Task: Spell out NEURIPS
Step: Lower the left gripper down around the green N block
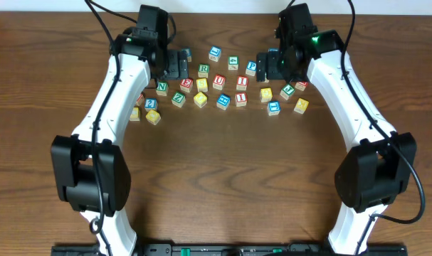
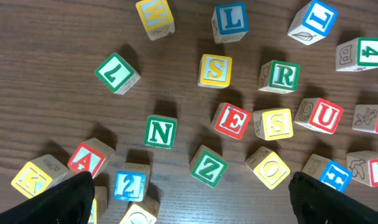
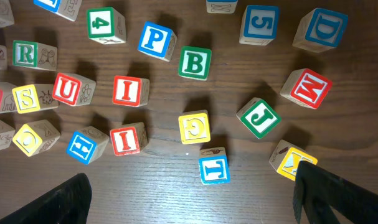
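The letter cubes lie scattered on the wooden table. In the left wrist view I see green N, red E, green R, red U and yellow S. In the right wrist view I see blue P, red I, a second red I, U and R. Overhead, N is to the left and P is to the right. My left gripper and right gripper hover open and empty above the cubes.
Other cubes lie among them: green Z, red A, blue L, green B, blue D, red M, green J, blue T. Bare table lies in front.
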Available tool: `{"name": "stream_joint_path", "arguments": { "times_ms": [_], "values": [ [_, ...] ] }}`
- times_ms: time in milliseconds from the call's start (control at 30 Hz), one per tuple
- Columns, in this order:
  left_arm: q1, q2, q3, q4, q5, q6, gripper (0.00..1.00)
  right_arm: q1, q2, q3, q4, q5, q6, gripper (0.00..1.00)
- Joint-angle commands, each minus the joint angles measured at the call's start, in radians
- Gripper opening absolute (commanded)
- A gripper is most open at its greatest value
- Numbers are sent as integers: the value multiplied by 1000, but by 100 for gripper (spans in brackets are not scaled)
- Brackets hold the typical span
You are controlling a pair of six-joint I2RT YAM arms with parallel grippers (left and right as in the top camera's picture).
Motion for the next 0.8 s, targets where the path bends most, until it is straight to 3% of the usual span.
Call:
{"name": "stream_joint_path", "arguments": {
  "times_ms": [0,767],
  "values": [
    [-1,45,3,4,-6,14,98,9,0,21,-1,12,7,99],
    [6,98,3,28,-6,55,90,9,0,21,-1,12,7,99]
  ]
}}
